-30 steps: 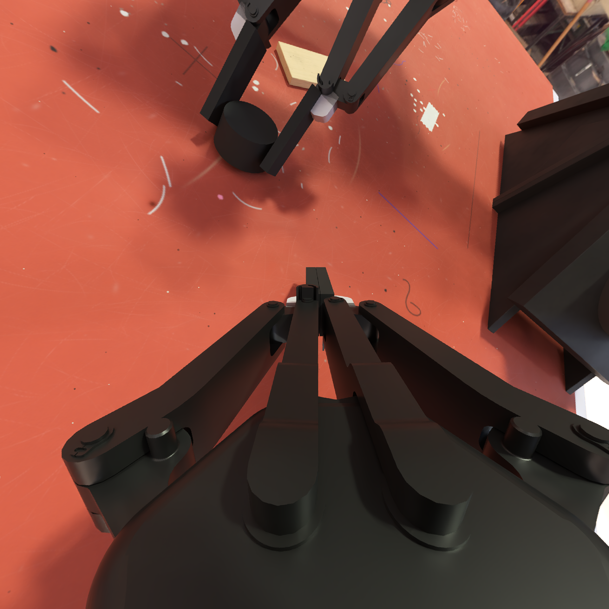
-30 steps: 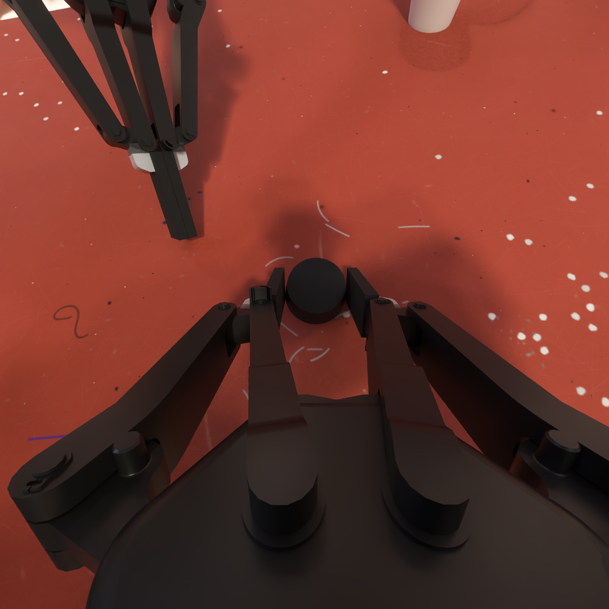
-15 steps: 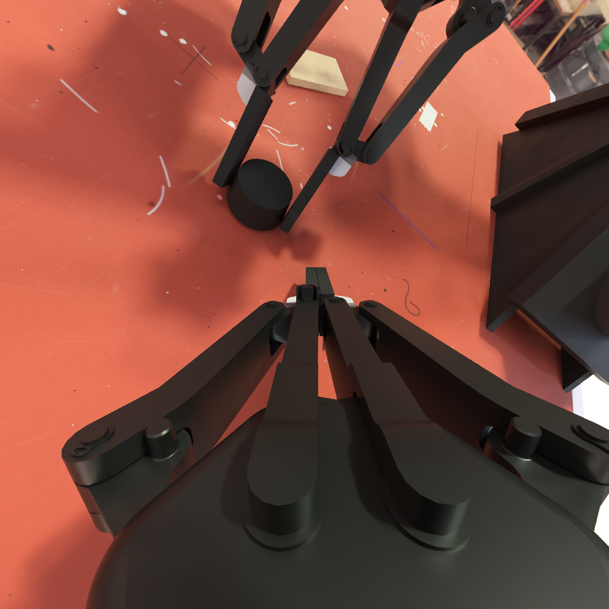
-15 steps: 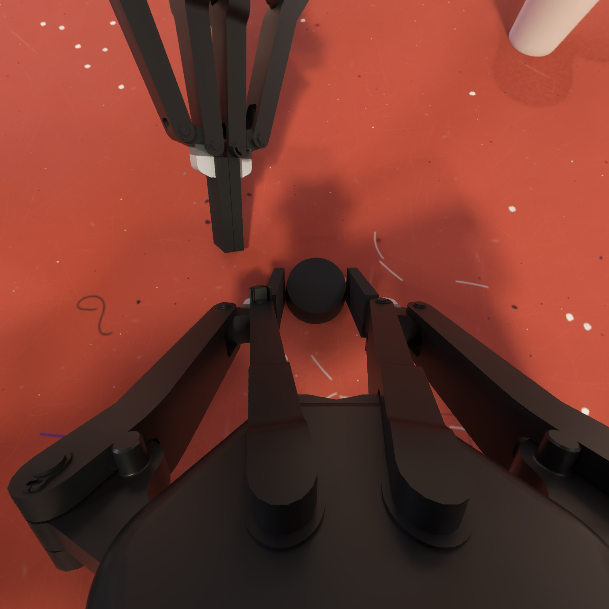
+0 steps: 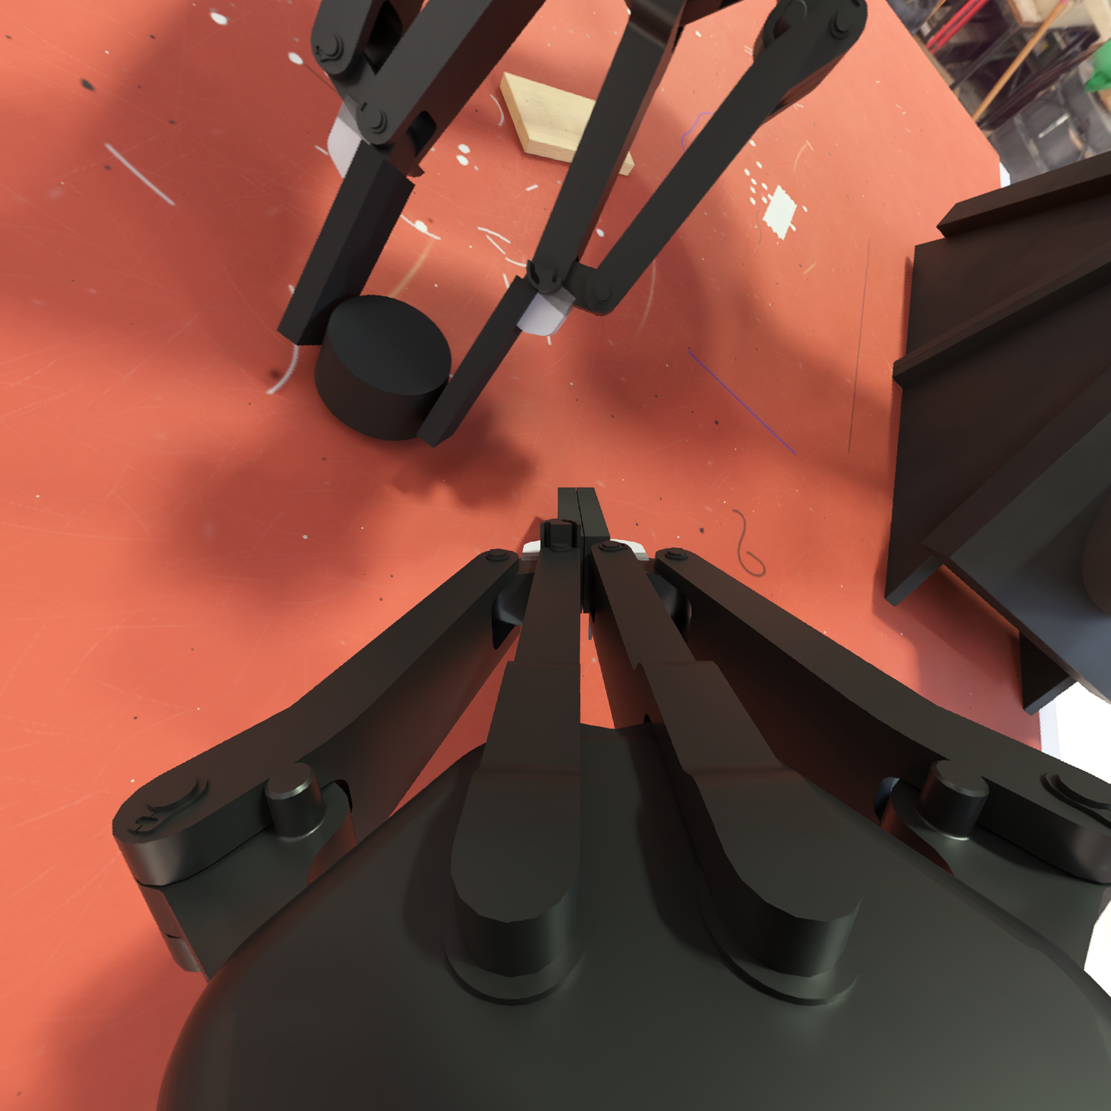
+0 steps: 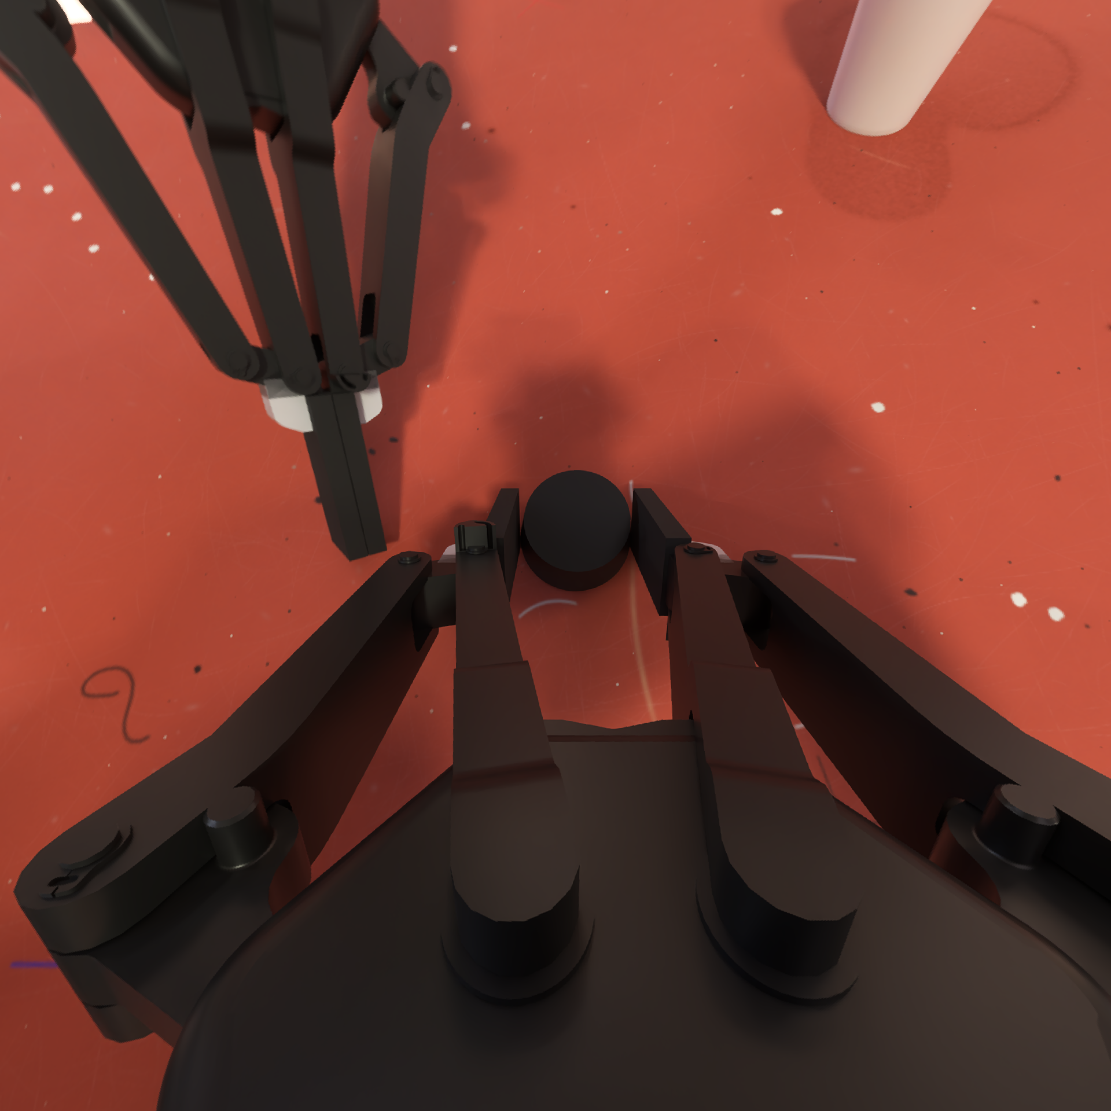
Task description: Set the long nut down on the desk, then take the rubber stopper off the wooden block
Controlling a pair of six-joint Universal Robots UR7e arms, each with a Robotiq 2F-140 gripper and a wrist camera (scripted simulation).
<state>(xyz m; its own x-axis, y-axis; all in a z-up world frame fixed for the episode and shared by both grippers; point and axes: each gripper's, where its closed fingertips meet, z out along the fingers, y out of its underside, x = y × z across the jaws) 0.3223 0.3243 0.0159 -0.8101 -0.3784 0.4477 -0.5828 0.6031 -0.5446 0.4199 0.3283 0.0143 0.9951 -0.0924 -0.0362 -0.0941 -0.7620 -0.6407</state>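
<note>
My right gripper (image 6: 576,522) is shut on the black rubber stopper (image 6: 576,541), one finger on each side. It holds the stopper over the red desk (image 6: 781,361), away from the wooden block (image 5: 550,120). The left wrist view shows this gripper (image 5: 364,388) with the stopper (image 5: 385,355) in front of the block, which lies bare on the desk and is partly hidden by the gripper's links. My left gripper (image 5: 576,499) is shut and empty, close above the desk. It also shows in the right wrist view (image 6: 361,541), left of the stopper. No long nut is clearly recognisable.
A pale cylinder (image 6: 890,66) stands on the desk at the top right of the right wrist view. A dark angular structure (image 5: 1010,421) stands at the right in the left wrist view, at the desk's edge. The desk bears white specks and scratches.
My right gripper has carried the stopper away from the wooden block and nearer to my left gripper, then a little sideways. My left gripper has not moved.
</note>
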